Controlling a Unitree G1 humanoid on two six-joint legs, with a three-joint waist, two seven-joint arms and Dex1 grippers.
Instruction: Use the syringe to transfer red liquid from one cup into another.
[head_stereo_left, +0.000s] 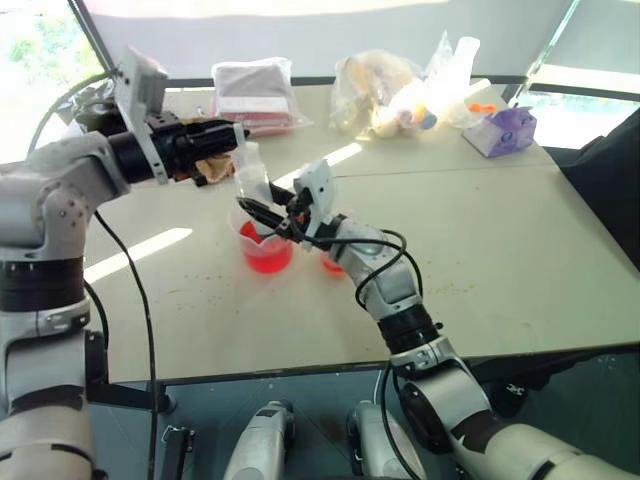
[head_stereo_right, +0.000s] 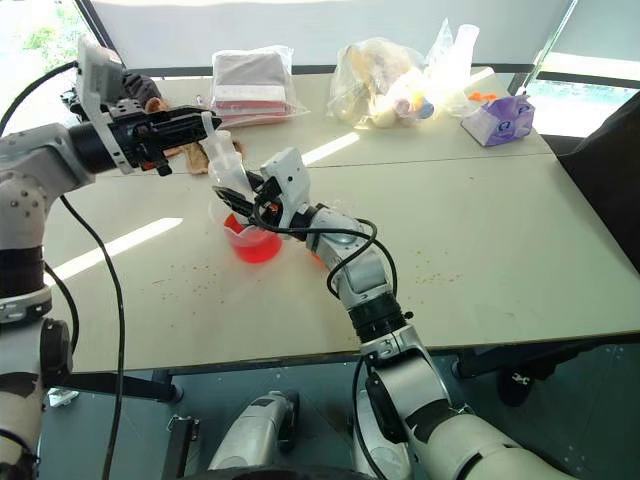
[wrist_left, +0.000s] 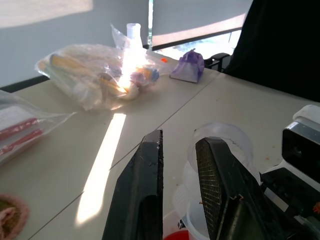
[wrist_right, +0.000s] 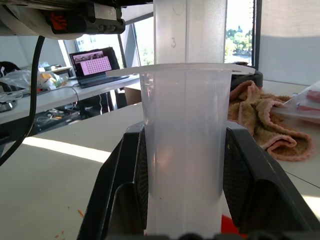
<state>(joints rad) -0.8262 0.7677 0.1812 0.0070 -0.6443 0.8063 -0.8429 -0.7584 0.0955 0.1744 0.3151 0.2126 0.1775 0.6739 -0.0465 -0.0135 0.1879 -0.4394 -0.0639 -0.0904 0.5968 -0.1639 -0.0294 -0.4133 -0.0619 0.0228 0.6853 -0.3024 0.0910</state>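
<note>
- The step just done looks like drawing up the red liquid (head_stereo_left: 266, 257): the syringe (head_stereo_right: 232, 173) stands upright with its lower end in the larger spouted cup (head_stereo_left: 265, 247), so the job, as I judge it, was to raise the plunger straight along the barrel while the barrel stayed planted and the tip stayed under the surface.
- The left gripper (head_stereo_left: 238, 138) sits level at the plunger's top; in the left wrist view its fingers (wrist_left: 141, 195) stand moderately apart, with the clear plunger flange beyond the right-hand one, not between them. It should back away now that the plunger is drawn up.
- The right gripper (wrist_right: 185, 175) is clamped on the syringe barrel, both pads flat against the clear wall, holding it vertical over the cup.
- The smaller cup (head_stereo_left: 333, 264) stands just beside the larger one, mostly hidden behind the right arm (keep it in mind for the swing across).
</note>
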